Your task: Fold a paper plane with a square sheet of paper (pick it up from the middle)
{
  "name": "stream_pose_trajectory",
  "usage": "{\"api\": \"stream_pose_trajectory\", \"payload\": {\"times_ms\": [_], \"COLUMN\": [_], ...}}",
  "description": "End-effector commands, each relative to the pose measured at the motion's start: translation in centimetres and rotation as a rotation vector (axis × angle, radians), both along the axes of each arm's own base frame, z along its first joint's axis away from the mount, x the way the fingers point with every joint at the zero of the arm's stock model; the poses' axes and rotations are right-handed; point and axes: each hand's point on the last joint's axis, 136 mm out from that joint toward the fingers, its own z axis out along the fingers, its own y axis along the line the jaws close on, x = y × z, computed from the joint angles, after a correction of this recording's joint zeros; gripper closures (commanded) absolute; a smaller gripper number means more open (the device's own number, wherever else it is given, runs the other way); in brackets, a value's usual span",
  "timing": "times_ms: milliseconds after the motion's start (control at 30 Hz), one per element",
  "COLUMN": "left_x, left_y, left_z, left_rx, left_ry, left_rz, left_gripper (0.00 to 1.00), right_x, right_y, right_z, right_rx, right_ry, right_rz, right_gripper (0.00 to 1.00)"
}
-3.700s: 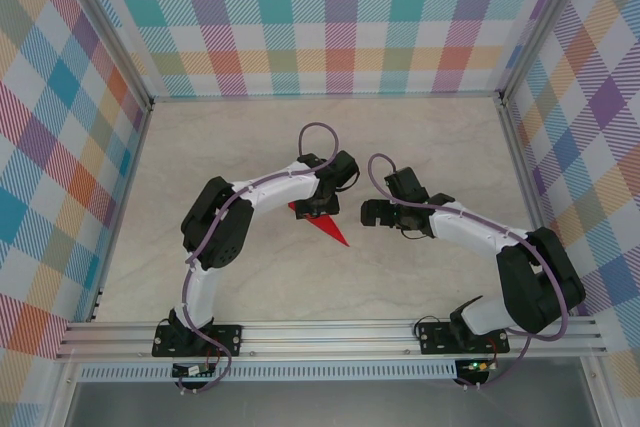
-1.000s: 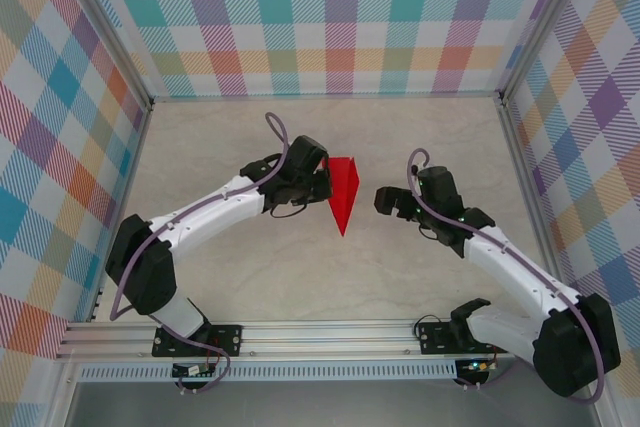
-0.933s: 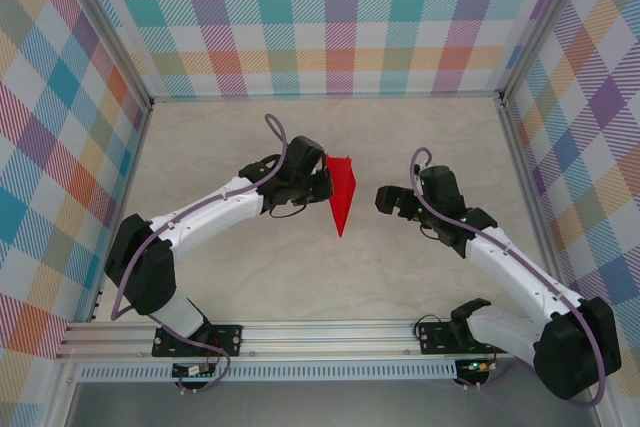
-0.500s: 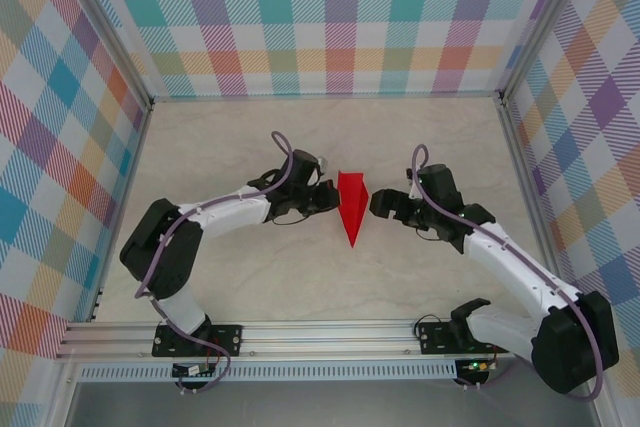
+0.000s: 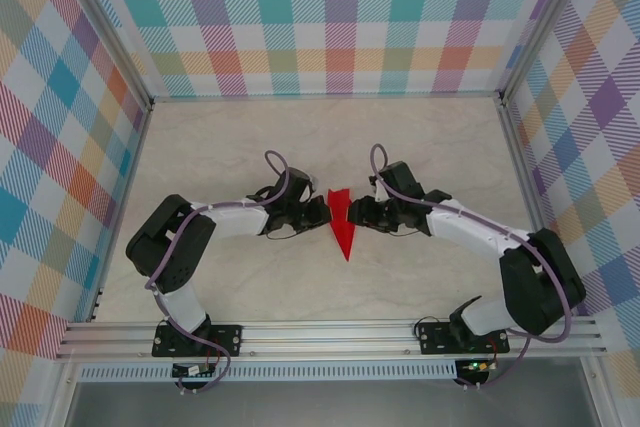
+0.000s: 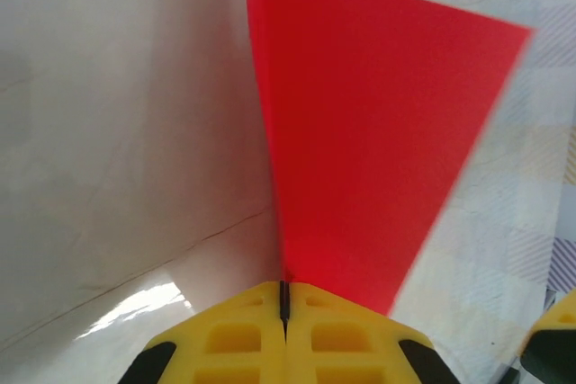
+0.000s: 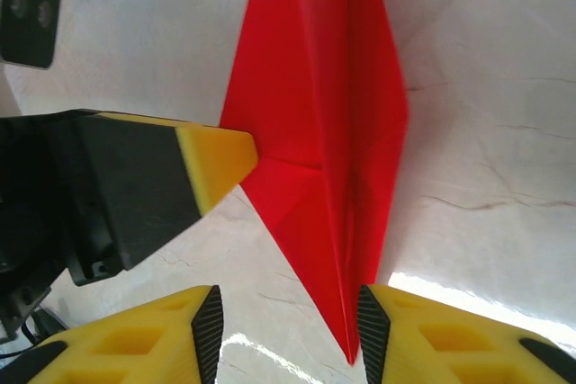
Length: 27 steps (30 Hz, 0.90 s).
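The red sheet of paper (image 5: pixel 343 225) is folded into a narrow pointed dart, a paper plane shape, and stands on edge at the table's middle with its tip toward the near side. My left gripper (image 5: pixel 323 212) is shut on its left edge. In the left wrist view the yellow fingers (image 6: pixel 284 301) meet on the paper (image 6: pixel 360 150). My right gripper (image 5: pixel 360 215) is at the paper's right side. In the right wrist view its jaws (image 7: pixel 288 330) stand apart, and the paper's (image 7: pixel 324 132) pointed end lies between them against the right pad (image 7: pixel 372 325). The left gripper's finger (image 7: pixel 216 161) touches the paper from the left.
The pale marble-patterned tabletop (image 5: pixel 250 137) is fenced by checked walls (image 5: pixel 330 17) at the back and both sides. An aluminium rail (image 5: pixel 330 332) with the arm bases runs along the near edge. Both forearms lie low across the table's middle.
The left gripper has shut on the paper and turned it. The right gripper has moved left up to the paper, and its jaws have narrowed around the paper's end.
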Motion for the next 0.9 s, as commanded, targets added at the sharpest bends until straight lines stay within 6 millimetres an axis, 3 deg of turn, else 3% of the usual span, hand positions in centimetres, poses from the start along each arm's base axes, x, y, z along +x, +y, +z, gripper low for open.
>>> {"api": "stream_pose_trajectory", "payload": {"times_ms": [0, 233, 533, 700, 867], "left_x": [0.4, 0.1, 0.2, 0.2, 0.2], "left_y": [0.7, 1.2, 1.2, 1.3, 1.2], "left_z": [0.5, 0.3, 0.1, 0.1, 0.1], "left_rx": [-0.017, -0.009, -0.005, -0.004, -0.005], "left_ry": [-0.016, -0.016, -0.011, -0.009, -0.008], "left_rz": [0.033, 0.044, 0.041, 0.043, 0.045], "left_gripper": [1.00, 1.00, 1.00, 1.00, 1.00], "right_x": [1.0, 1.4, 1.1, 0.0, -1.2], "right_y": [2.0, 3.4, 3.5, 3.0, 3.3], "right_z": [0.7, -0.6, -3.1, -4.3, -4.9], "right_rx": [0.030, 0.009, -0.067, -0.116, -0.124], "right_ry": [-0.030, -0.002, 0.059, 0.090, 0.106], "right_rz": [0.030, 0.066, 0.088, 0.107, 0.140], "right_gripper": [0.57, 0.59, 0.56, 0.48, 0.47]}}
